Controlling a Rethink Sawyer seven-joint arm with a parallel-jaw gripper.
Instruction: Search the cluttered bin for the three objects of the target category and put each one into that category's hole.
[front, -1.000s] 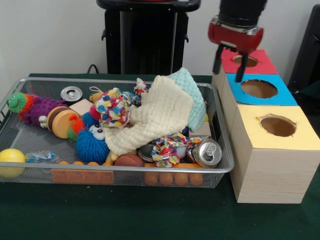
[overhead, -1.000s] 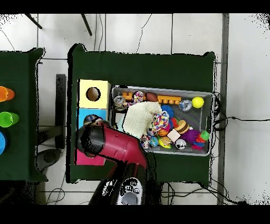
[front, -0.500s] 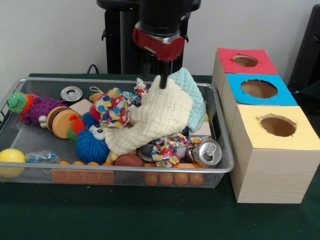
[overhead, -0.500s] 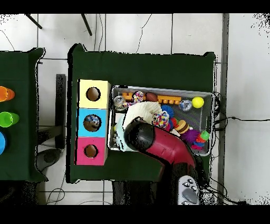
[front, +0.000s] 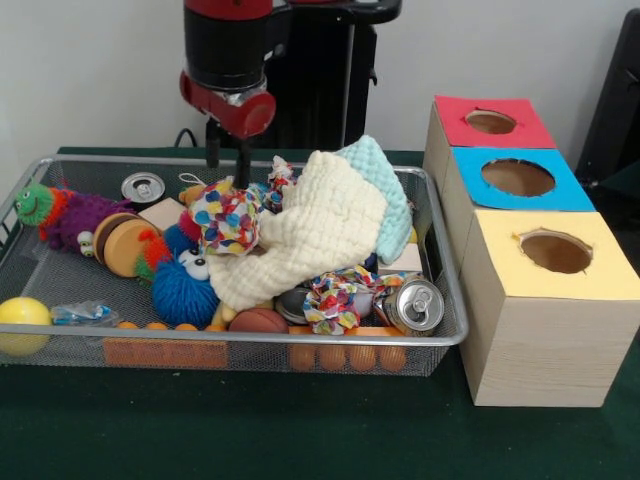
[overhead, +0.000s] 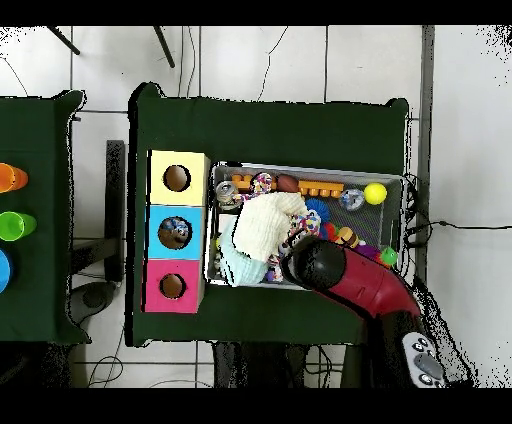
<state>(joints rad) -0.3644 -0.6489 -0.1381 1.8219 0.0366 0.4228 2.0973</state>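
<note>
Items under the cream cloth (front: 310, 235) and arm (overhead: 345, 275), hidden.

Even, soft indoor light with faint shadows; a small glare sits on the soda can (front: 415, 305) top; the front view is slightly soft.

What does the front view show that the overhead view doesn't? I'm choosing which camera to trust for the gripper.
Only the front view shows the gripper, fingers apart and empty, above the speckled cloth toy. Only the overhead view shows coloured cups on a side table; there the red arm hides the gripper. Both show the wire bin, cream cloth and three holed boxes.
</note>
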